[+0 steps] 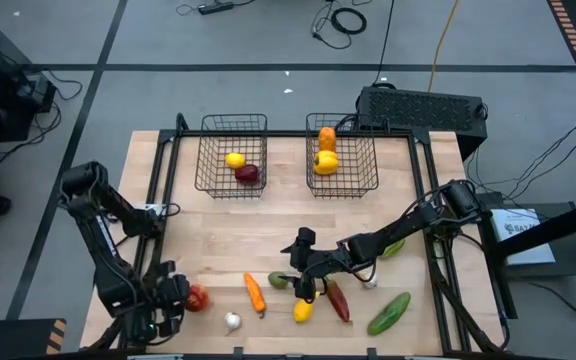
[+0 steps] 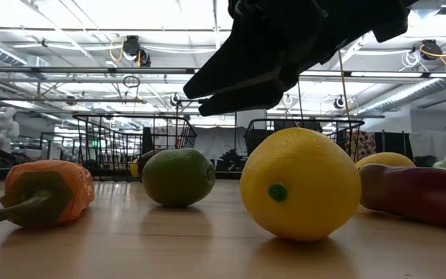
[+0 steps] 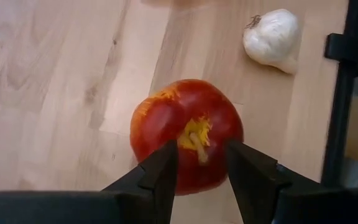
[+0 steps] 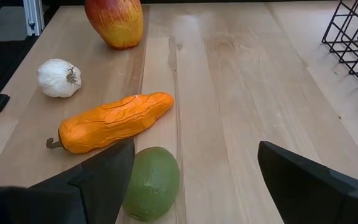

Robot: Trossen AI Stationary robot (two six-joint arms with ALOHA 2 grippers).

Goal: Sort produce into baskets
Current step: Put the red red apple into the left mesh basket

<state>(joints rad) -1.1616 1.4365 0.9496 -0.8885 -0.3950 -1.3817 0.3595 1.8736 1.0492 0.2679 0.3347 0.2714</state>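
My left gripper (image 1: 175, 296) is at the near left, open by a narrow gap, its fingertips just short of a red apple (image 3: 187, 134) lying on the table; the apple is wider than the gap. My right gripper (image 4: 194, 180) is wide open, hovering over the near middle beside a lime (image 4: 153, 183) and above a yellow lemon (image 2: 300, 184). An orange pepper (image 4: 110, 121), a white garlic (image 4: 58, 78), a red chilli (image 1: 338, 300) and a green cucumber (image 1: 389, 313) lie on the table. Two wire baskets (image 1: 208, 165) (image 1: 368, 165) stand at the far edge.
The left basket holds a lemon (image 1: 234, 159) and a dark red apple (image 1: 249, 174); the right one holds an orange piece (image 1: 326, 138) and a yellow pepper (image 1: 325, 162). A green piece (image 1: 393, 247) and a small white one (image 1: 370, 284) lie under the right arm. Bare wood lies mid-table.
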